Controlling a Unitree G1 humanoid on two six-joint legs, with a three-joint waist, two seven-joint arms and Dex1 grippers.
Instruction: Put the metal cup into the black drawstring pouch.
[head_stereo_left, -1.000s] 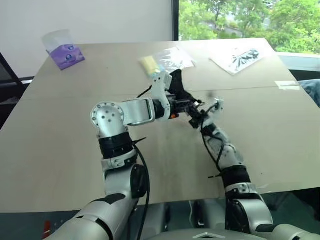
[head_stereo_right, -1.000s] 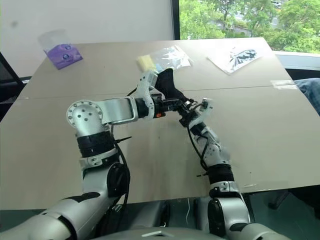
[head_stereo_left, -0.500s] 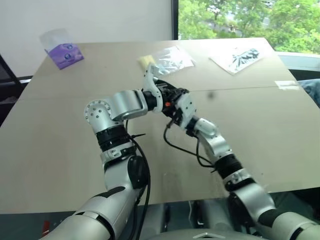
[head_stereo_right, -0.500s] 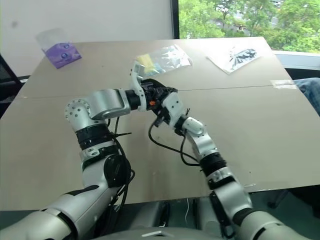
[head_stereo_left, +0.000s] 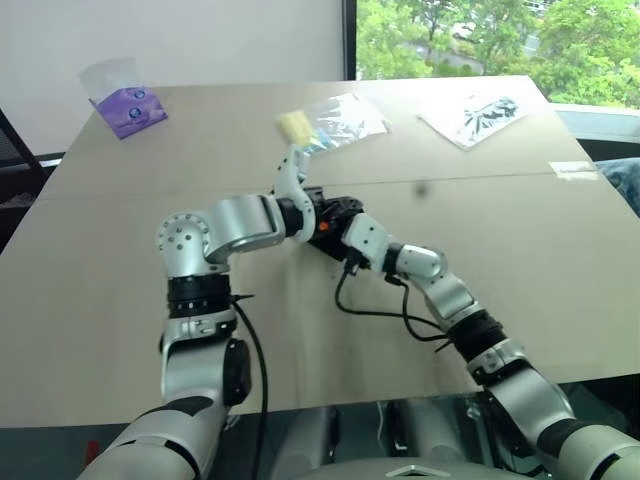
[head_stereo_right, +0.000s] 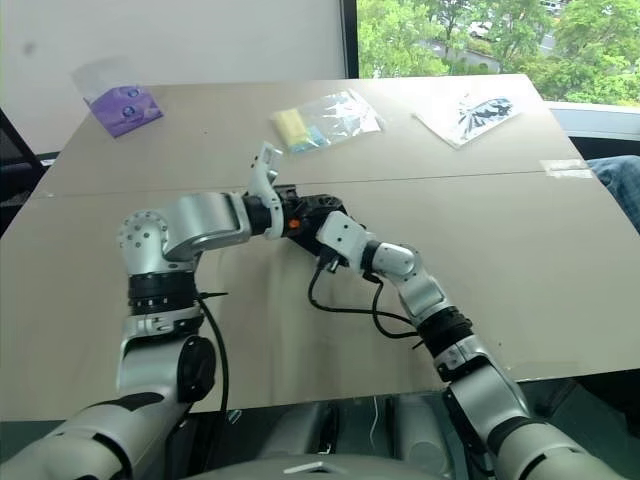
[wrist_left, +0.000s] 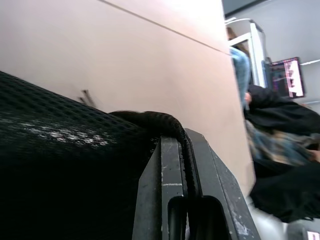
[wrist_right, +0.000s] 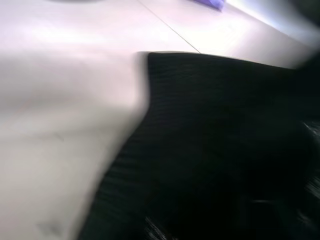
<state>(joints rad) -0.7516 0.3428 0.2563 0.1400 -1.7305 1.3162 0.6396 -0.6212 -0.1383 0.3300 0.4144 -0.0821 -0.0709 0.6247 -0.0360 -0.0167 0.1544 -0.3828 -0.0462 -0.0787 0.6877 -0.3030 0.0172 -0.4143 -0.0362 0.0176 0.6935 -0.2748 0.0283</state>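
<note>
The black drawstring pouch (head_stereo_left: 338, 209) hangs just above the middle of the table, between my two hands. My left gripper (wrist_left: 181, 146) is shut on the pouch's top hem, with the cord pinched between its fingers (wrist_left: 165, 170); the mesh fabric (wrist_left: 60, 165) spreads beside them. In the head views it reaches in from the left (head_stereo_right: 300, 210). My right gripper (head_stereo_left: 345, 232) comes from the right and presses against the pouch; black fabric (wrist_right: 215, 140) lies right in front of it. The metal cup is hidden.
A purple packet in a clear bag (head_stereo_left: 128, 108) lies at the far left of the table. A clear bag with a yellow item (head_stereo_left: 330, 122) and a clear bag with a black print (head_stereo_left: 475, 115) lie at the back. A black cable (head_stereo_left: 372, 308) loops under my right forearm.
Both hands have carried the pouch left. My right wrist has rolled over and now lies low beside the pouch.
</note>
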